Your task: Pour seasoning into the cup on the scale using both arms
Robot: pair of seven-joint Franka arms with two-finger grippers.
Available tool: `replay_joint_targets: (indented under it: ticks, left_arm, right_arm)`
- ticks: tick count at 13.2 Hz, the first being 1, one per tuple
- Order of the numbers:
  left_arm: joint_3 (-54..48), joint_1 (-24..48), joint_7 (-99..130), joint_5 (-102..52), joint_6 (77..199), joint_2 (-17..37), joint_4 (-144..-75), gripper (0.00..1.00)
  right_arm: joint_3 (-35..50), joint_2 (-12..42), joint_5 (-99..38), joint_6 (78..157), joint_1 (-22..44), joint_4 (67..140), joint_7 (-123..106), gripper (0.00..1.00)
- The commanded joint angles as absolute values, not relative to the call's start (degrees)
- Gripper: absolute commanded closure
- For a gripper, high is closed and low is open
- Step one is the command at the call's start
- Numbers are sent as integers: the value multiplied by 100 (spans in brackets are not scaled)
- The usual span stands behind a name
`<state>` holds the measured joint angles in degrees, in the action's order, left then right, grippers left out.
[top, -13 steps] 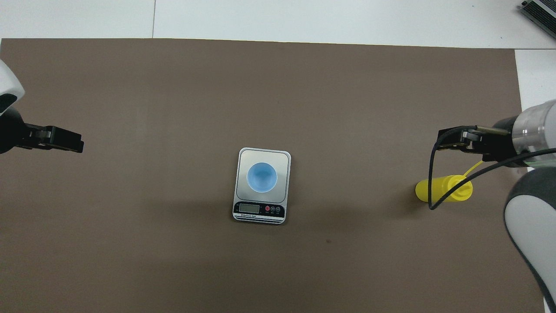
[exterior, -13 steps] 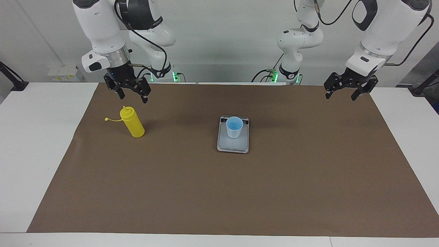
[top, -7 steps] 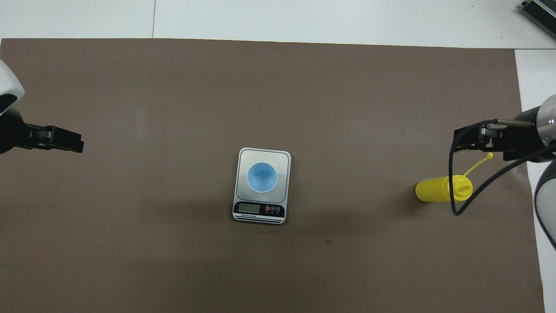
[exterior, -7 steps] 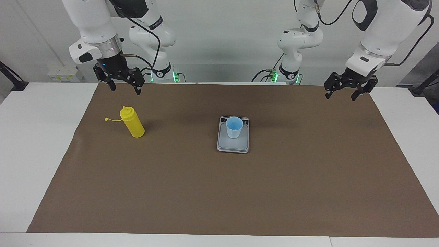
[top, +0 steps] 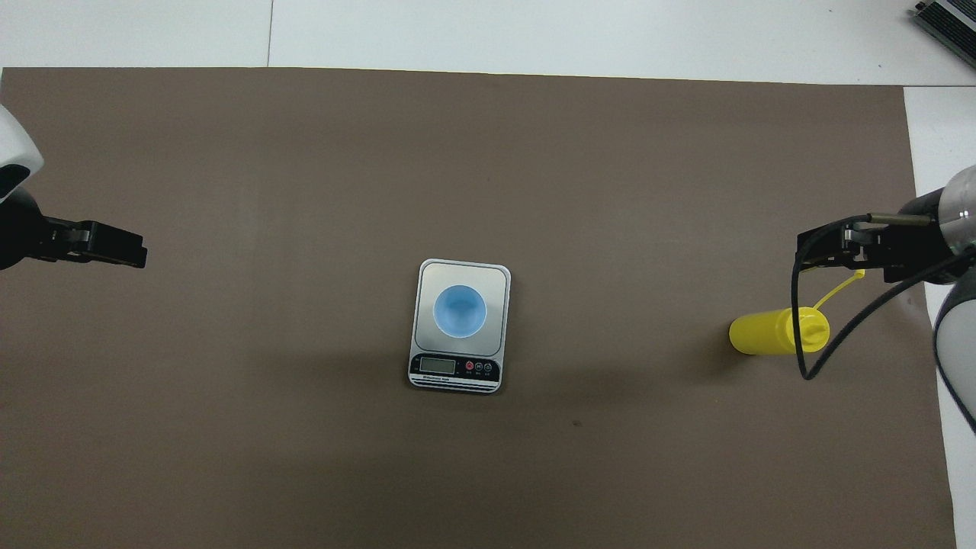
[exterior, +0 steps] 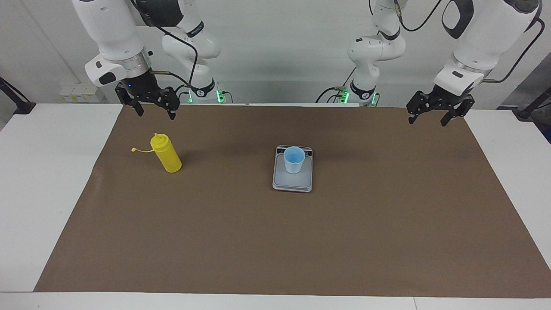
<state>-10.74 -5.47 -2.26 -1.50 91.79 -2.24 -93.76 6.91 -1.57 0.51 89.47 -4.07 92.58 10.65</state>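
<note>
The seasoning, a yellow squeeze bottle, stands upright on the brown mat toward the right arm's end, with its tethered cap hanging out to the side. My right gripper hangs open and empty, well above the bottle and clear of it. The light blue cup stands on the grey scale at mid-table. My left gripper waits open and empty, high over the mat at the left arm's end.
A brown mat covers most of the white table. A dark device sits at the table's corner farthest from the robots, at the right arm's end.
My right gripper has risen and moved outward toward the table's end at the right arm's side. The left arm, bottle, cup and scale have not moved.
</note>
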Motion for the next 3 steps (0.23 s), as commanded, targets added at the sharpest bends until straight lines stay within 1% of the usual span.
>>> replay_joint_targets:
  ticks: [1,3]
  left_arm:
    - [-1072,-545,-149,-220,9202,-352,-9492,0]
    - [-1072,-545,-149,-220,9202,-352,-9492,0]
  right_arm:
    - [703,-211,185,9123,-448,9387,975,0]
    - [694,-255,185,9202,-448,9518,976,0]
